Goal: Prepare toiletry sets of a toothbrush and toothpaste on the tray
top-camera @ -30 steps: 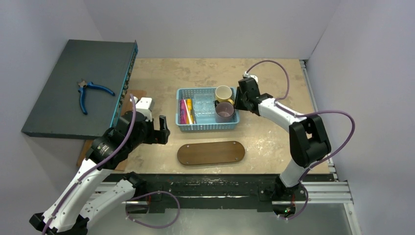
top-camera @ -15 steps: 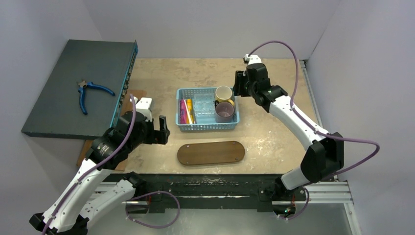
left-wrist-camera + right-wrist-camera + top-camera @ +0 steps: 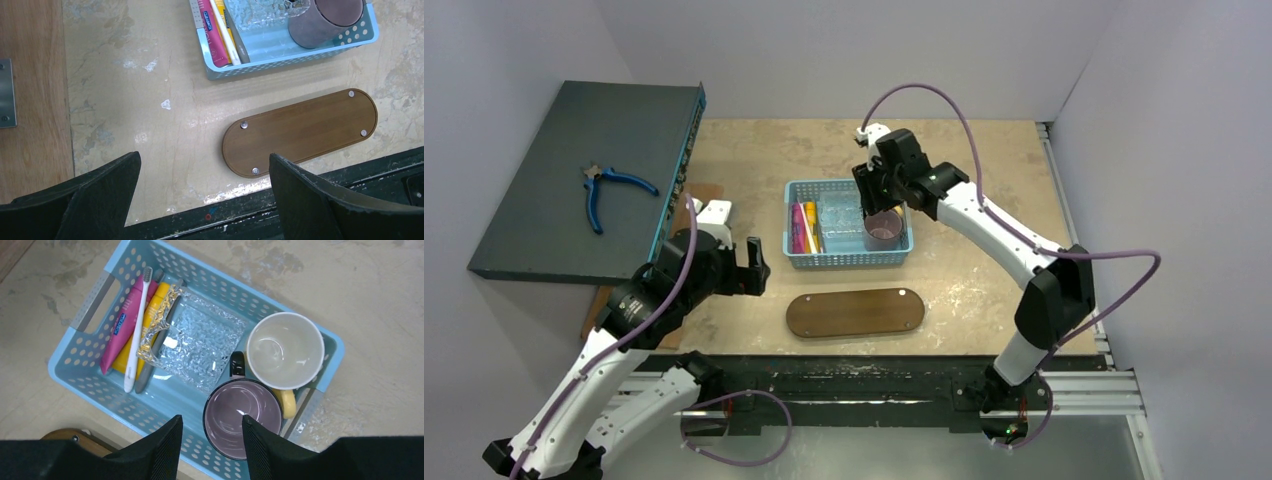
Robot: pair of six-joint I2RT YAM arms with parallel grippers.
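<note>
Tray (image 3: pixel 300 132): we saw it lying flat on the table, near the basket but apart from it.
Basket (image 3: pixel 300 54): it held a pink tube (image 3: pixel 211 35), the toothbrush (image 3: pixel 226 35) and a mug (image 3: pixel 325 20) (tops cropped).
Left gripper (image 3: pixel 204 160): fingers stood wide apart.

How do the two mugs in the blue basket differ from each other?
The pale mug is creamy white inside with a yellow handle; the purple mug is mauve inside with a black handle. The pale mug's handle sits by the end wall of the basket, while the purple mug's handle points at the clear glass dish. Both stand upright, empty, side by side at one end of the basket.
</note>
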